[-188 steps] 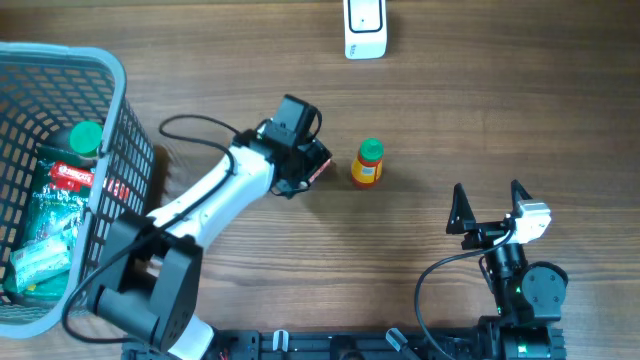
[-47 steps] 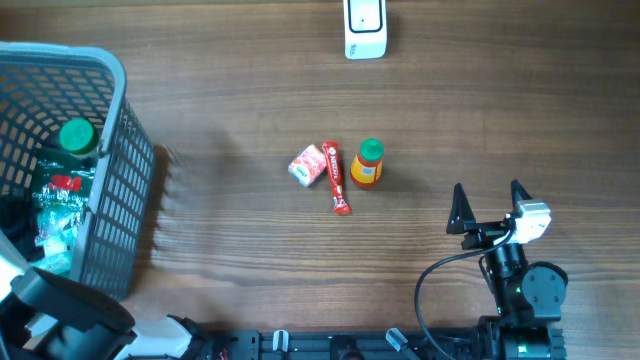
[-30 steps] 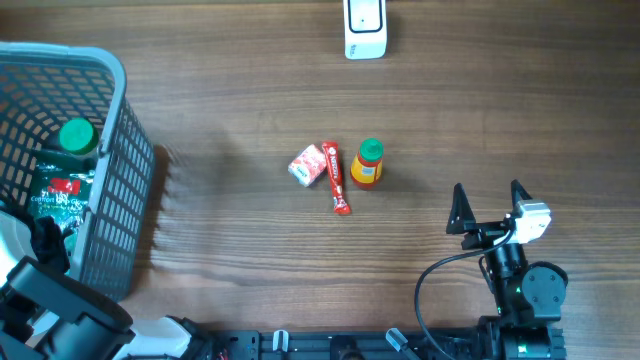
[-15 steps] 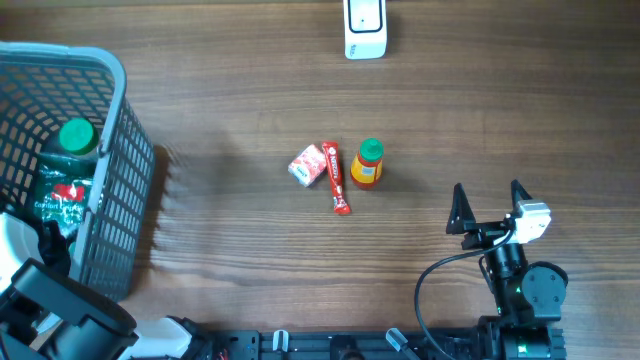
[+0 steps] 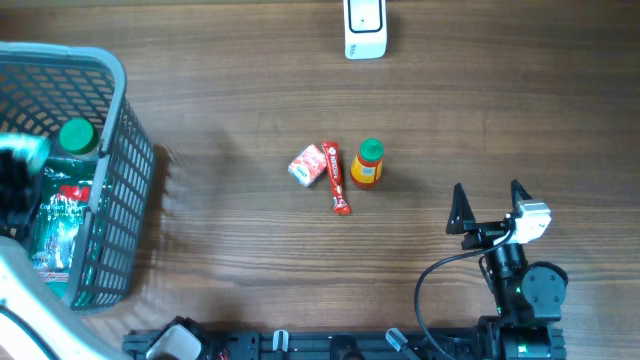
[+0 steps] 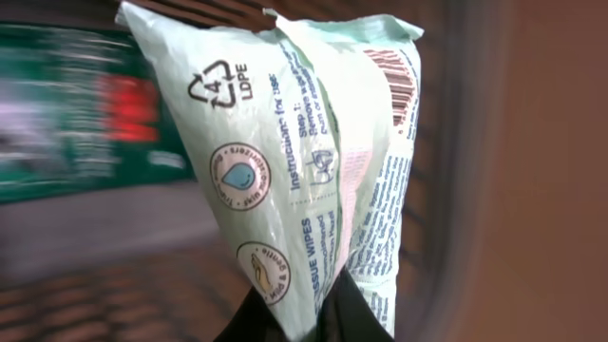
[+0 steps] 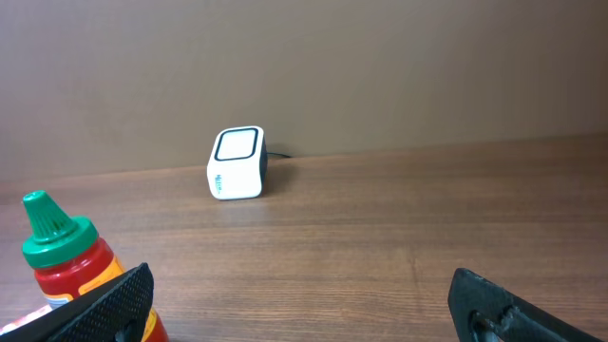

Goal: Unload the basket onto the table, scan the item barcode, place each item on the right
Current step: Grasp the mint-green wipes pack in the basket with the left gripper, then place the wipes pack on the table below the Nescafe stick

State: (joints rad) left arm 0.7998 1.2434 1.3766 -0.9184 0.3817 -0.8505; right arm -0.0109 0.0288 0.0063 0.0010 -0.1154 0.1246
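Closest in, the left gripper point(image 6: 302, 318) is pinched tight on one end of a pale green wipes pack point(image 6: 304, 171), so the rest of the pack sticks out away from the fingers. I'd guess it's held by the edge to keep the printed side clear. The barcode point(image 6: 399, 85) sits up near the far corner and nothing covers it.

Right behind the pack is a blur of the basket point(image 5: 110, 200), so it looks like the pack is only just clear of it, over at the left edge of the table point(image 5: 250, 100). A green-capped bottle point(image 5: 79, 136) and some other packets are in there too.

Further out, mid-table, there's a small box point(image 5: 307, 165), a red bar point(image 5: 335, 177) and a sauce bottle point(image 5: 367, 163) huddled together. The right gripper point(image 5: 487, 195) is parked with its jaws spread wide, holding nothing.

The scanner point(image 5: 365, 28) is way off at the far edge. That little cluster sits roughly in front of the scanner, so I'd carry the pack high over it.
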